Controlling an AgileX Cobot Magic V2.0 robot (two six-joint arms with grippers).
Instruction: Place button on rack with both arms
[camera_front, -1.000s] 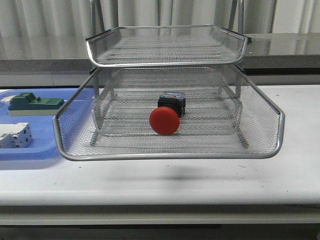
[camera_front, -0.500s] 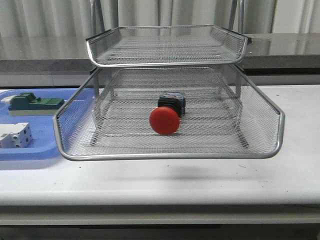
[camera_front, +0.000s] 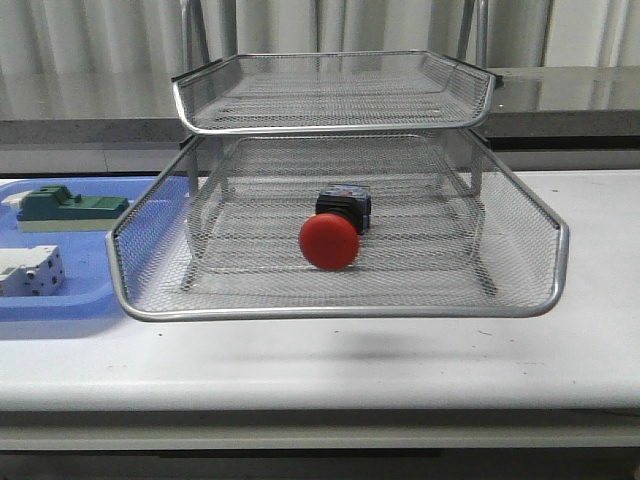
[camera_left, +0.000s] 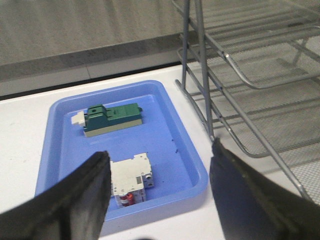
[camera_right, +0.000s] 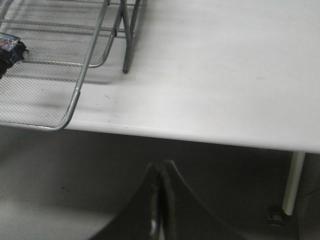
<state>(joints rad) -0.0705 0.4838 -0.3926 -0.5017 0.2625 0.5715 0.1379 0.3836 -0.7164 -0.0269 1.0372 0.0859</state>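
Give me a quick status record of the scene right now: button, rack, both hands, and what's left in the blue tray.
button: lying in the pulled-out middle tray of the rack, red cap toward the camera, nothing holding it
rack: wire mesh, upper tray pushed in, the tray below slid forward
left hand: open, empty, above the blue tray's near edge
right hand: shut, empty, off the table's front edge
blue tray: left of the rack, holds a green part and a white part

White table (camera_front: 560, 360), pale pleated curtain (camera_front: 90, 45), grey ledge (camera_front: 80, 130) behind
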